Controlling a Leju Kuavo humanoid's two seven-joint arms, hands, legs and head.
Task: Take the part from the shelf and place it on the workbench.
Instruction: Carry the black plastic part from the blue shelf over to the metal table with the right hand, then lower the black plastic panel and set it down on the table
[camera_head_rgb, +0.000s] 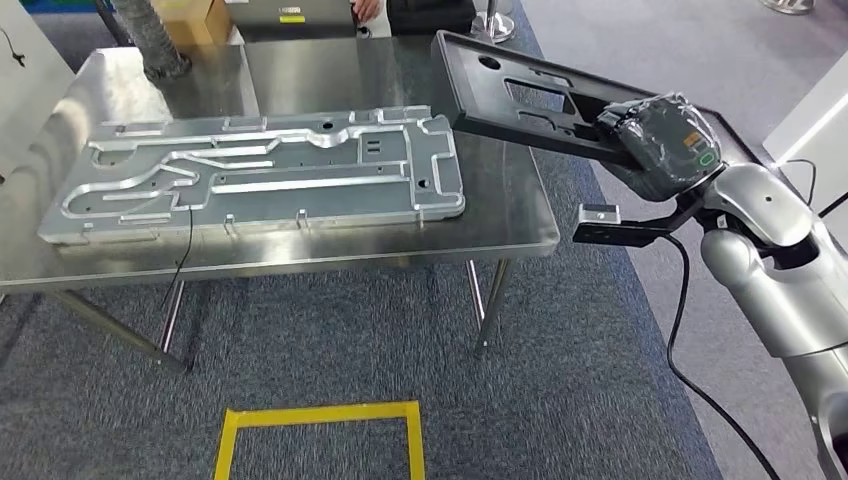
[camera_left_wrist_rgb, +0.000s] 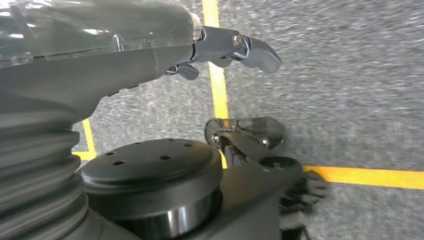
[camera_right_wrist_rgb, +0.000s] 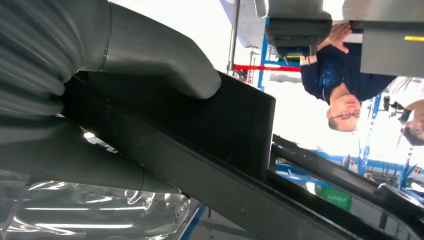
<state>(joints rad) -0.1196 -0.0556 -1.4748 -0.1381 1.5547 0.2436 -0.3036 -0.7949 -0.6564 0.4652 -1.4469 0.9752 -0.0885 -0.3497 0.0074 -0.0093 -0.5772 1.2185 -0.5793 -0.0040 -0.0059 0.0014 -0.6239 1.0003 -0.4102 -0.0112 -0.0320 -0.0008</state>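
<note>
A flat black plastic part (camera_head_rgb: 520, 95) with cut-outs hangs tilted over the right end of the steel workbench (camera_head_rgb: 300, 75). My right hand (camera_head_rgb: 665, 140) grips its near end, off the bench's right side. In the right wrist view the thumb (camera_right_wrist_rgb: 160, 55) presses on the black part (camera_right_wrist_rgb: 225, 120). My left hand (camera_left_wrist_rgb: 220, 47) hangs over grey carpet beside yellow floor tape, holding nothing, its fingers slightly apart.
A large machined aluminium plate (camera_head_rgb: 260, 175) covers the bench's near half. A grey ribbed hose (camera_head_rgb: 150, 40) and a cardboard box (camera_head_rgb: 195, 18) stand at the back left. A yellow tape square (camera_head_rgb: 320, 440) marks the carpet before the bench. People stand behind the bench (camera_right_wrist_rgb: 345, 75).
</note>
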